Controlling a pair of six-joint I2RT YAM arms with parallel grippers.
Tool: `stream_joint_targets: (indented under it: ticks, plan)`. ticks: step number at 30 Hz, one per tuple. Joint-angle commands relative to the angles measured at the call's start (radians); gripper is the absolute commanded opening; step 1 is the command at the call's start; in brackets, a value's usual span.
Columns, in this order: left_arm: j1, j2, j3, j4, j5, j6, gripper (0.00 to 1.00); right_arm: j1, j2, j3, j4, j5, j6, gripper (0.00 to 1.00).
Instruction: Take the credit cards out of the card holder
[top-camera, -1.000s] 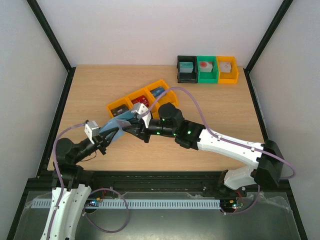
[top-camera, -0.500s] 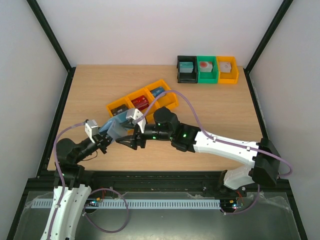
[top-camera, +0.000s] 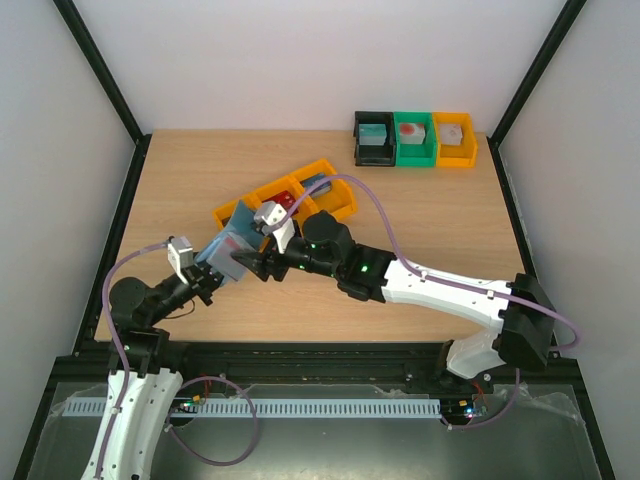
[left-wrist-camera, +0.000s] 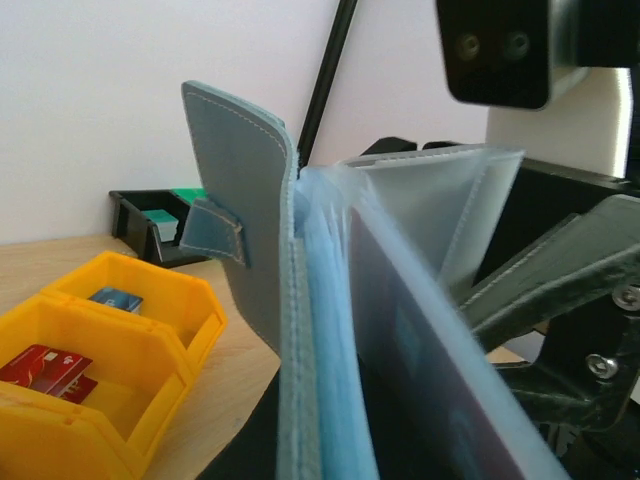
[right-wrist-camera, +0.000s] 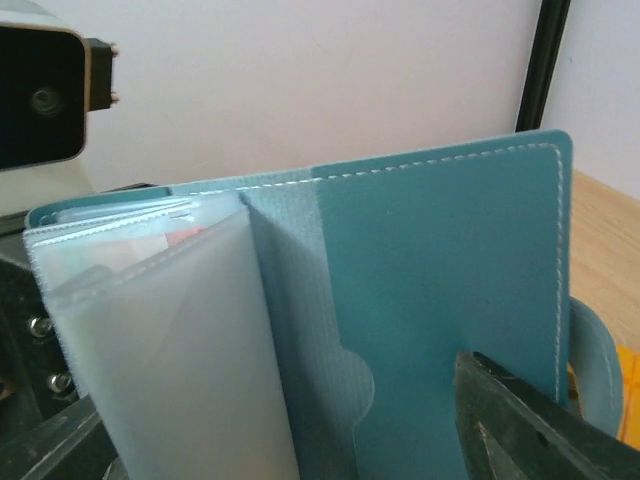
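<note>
Red cards (left-wrist-camera: 45, 365) lie in the middle compartment of a yellow tray (left-wrist-camera: 60, 440), and a blue card (left-wrist-camera: 113, 298) lies in the end compartment beyond it, the one nearer the bench's far edge. The tray sits slantwise near the middle of the bench (top-camera: 430, 220). Just on its near side the blue holder (right-wrist-camera: 440, 270) is held up off the bench, opened like a book, its cover with the strap standing upright and its clear sleeves (right-wrist-camera: 170, 330) fanned out. Something reddish shows through the sleeves in the right wrist view; whether it is a card I cannot tell. The left tool (top-camera: 212, 278) is clamped tight on the holder's lower edge, reaching in from the near left corner. The right tool (top-camera: 252, 262) comes in from the right with its jaws spread wide, one finger in front of the open cover and the other on the far side of the sleeves; it grips nothing, and whether it touches the holder I cannot tell. Three small bins (top-camera: 415, 150), black, green and yellow, stand in a row at the far edge towards the right corner, well apart from the rest
</note>
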Motion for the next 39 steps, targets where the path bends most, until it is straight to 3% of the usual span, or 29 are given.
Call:
stream_joint_targets:
  ticks: [1,4,11,14,18,23,27,31,36,39]
  plan:
    - [0.003,-0.008,-0.017,0.095,0.065,-0.034,0.02,0.004,0.019,0.020,0.021,0.072,-0.005,0.66]
    - [0.002,-0.013,-0.020,0.113,0.093,-0.039,0.02,0.002,0.010,0.020,0.014,0.079,-0.002,0.42]
    - [0.002,-0.013,-0.019,0.120,0.110,-0.056,0.02,-0.007,-0.015,0.023,-0.011,-0.025,-0.005,0.03]
    - [0.002,-0.014,-0.018,0.110,0.116,-0.053,0.06,-0.022,-0.033,0.014,-0.011,-0.080,0.001,0.02]
    - [0.003,-0.023,-0.023,0.107,0.114,-0.042,0.27,-0.059,-0.073,-0.009,0.009,-0.155,0.043,0.02]
    - [0.003,-0.051,-0.028,0.096,0.144,0.000,0.63,-0.092,-0.109,-0.023,0.030,-0.193,0.103,0.02]
    - [0.003,-0.057,-0.032,0.124,0.148,-0.025,0.78,-0.093,-0.108,-0.013,0.010,-0.186,0.102,0.02]
    - [0.003,-0.052,-0.018,0.139,0.120,-0.051,0.80,-0.093,-0.098,-0.019,0.022,-0.224,0.106,0.01]
    - [0.007,-0.055,-0.002,0.118,0.104,-0.070,0.65,-0.095,-0.111,-0.034,0.035,-0.261,0.091,0.02]
    - [0.014,-0.072,0.012,0.082,0.105,-0.052,0.62,-0.109,-0.130,-0.044,0.039,-0.306,0.085,0.02]
